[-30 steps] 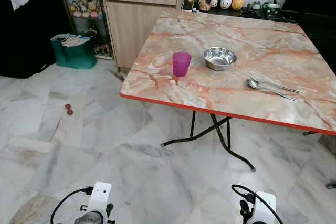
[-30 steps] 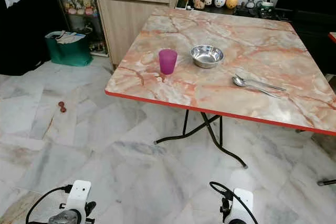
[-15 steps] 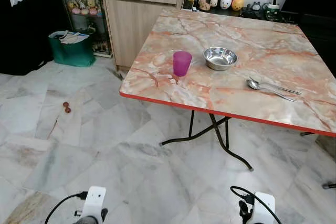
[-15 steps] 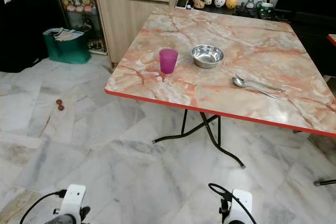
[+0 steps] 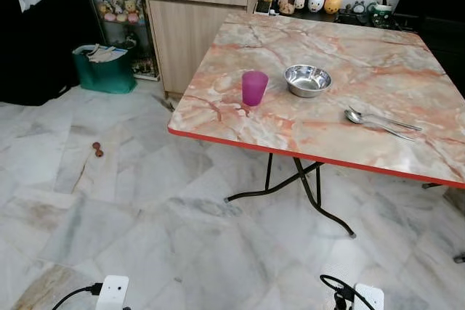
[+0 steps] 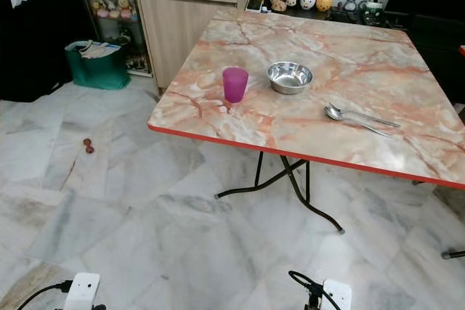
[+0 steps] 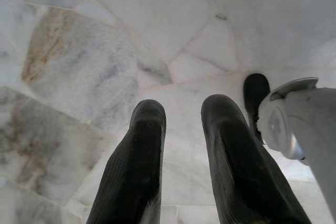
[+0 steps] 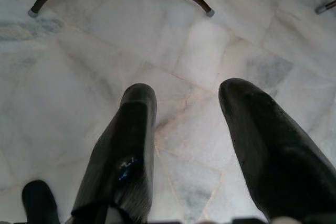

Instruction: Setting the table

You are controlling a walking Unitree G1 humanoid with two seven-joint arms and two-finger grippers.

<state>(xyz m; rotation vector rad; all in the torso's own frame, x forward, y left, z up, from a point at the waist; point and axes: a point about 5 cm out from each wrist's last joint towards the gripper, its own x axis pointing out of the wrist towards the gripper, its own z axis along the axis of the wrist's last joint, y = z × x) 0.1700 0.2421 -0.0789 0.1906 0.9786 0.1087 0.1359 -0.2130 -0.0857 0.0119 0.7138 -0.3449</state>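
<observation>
A marble-patterned table (image 5: 349, 49) with a red edge stands ahead and to the right. On it are a purple cup (image 5: 254, 88), a steel bowl (image 5: 307, 80) just right of the cup, and a spoon and a fork lying further right. Both arms hang low, well short of the table. My left gripper (image 7: 184, 107) is open over the marble floor with nothing between its fingers. My right gripper (image 8: 189, 92) is open too, wider, and points at the floor near the table's black feet (image 8: 209, 11).
A wooden cabinet (image 5: 200, 19) stands behind the table's left corner, with a green bag (image 5: 104, 70) beside it. A small red object (image 5: 95, 149) lies on the floor at left. Jars and figurines (image 5: 312, 1) line a dark shelf behind. Black folding legs (image 5: 305, 186) spread under the table.
The camera has shifted slightly. Both wrists have sunk toward the bottom edge of the eye views. The cup, bowl, spoon and fork have not moved.
</observation>
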